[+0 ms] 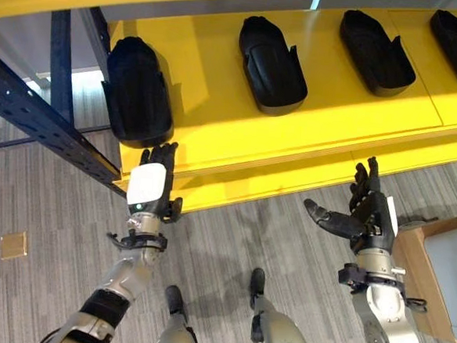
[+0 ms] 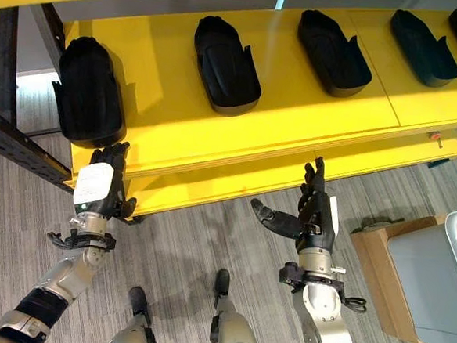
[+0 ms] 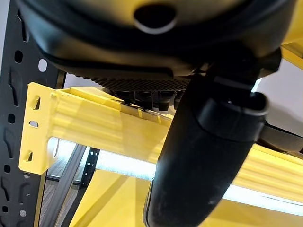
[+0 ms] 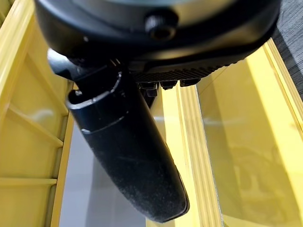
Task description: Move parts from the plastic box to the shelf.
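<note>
Several black moulded parts lie in a row on the yellow shelf (image 1: 334,124); the leftmost part (image 1: 138,91) lies just behind the shelf's front edge, and others (image 1: 271,65) (image 1: 376,52) sit further right. My left hand (image 1: 150,186) is raised just below that leftmost part, open, with its fingertips at the shelf's front edge and nothing in it. In the left wrist view its thumb (image 3: 208,156) stands before the yellow front beam (image 3: 85,123). My right hand (image 1: 370,217) is held up in front of the shelf's lower beam, open and holding nothing, thumb (image 4: 128,156) spread out.
A grey plastic box (image 2: 433,272) rests on a brown stand (image 2: 379,264) at the lower right. A dark perforated shelf rail (image 1: 36,119) runs slanting at the left. Grey striped floor lies below the shelf.
</note>
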### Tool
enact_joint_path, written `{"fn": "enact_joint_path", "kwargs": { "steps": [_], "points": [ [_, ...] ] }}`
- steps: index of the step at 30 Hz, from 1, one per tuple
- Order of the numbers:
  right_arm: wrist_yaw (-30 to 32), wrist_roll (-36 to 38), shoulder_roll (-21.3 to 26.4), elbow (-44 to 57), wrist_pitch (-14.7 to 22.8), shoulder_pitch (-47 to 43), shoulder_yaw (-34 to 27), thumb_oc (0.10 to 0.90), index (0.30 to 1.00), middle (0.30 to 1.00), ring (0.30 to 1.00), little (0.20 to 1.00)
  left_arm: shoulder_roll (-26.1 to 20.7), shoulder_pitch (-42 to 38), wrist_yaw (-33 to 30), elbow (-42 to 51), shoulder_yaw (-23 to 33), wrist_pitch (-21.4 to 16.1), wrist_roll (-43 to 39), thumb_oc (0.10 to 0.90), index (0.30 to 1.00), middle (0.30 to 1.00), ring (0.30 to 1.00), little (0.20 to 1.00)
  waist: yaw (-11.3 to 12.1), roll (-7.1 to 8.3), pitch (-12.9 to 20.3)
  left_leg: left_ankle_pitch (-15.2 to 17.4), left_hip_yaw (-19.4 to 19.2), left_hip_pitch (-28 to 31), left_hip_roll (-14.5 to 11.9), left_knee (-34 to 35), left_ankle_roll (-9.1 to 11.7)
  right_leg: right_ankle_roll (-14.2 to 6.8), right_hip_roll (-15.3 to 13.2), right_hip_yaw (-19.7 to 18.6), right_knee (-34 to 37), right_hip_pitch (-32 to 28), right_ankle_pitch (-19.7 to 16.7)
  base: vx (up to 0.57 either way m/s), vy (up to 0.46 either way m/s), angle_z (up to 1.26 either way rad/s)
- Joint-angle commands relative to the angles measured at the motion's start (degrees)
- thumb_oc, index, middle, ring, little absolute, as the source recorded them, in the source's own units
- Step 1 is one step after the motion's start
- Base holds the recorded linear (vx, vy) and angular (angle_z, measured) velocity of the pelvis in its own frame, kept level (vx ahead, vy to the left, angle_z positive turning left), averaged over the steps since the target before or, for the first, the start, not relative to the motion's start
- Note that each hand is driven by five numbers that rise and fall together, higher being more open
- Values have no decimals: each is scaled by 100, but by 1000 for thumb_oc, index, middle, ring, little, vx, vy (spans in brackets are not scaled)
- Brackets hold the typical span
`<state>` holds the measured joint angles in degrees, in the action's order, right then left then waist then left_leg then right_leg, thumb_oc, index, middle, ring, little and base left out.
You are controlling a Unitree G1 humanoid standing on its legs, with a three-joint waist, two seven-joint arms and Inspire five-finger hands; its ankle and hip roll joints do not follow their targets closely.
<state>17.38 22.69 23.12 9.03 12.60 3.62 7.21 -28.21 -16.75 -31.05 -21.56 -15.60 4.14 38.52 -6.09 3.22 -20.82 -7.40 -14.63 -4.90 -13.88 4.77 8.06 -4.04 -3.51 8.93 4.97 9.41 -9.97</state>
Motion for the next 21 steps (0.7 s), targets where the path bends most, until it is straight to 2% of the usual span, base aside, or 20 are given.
{"fn": "enact_joint_path", "kwargs": {
  "steps": [1,21],
  "points": [
    [15,-76,119,763,645,-358,-333,900,1000,1000,1000,1000,-455,-337,-191,-331,292,74,-111,900,1000,1000,1000,1000,-55,323,268,-77,389,-96,-151,-166,23,-252,-184,-92,-372,-77,433,0,0,0],
    [70,-150,191,804,698,-414,-260,900,1000,1000,1000,1000,-633,-815,-282,-746,57,110,-134,900,1000,1000,1000,1000,-92,345,126,-32,386,-240,-94,-305,-3,-267,-247,-140,-519,95,439,0,0,0]
  ]
}}
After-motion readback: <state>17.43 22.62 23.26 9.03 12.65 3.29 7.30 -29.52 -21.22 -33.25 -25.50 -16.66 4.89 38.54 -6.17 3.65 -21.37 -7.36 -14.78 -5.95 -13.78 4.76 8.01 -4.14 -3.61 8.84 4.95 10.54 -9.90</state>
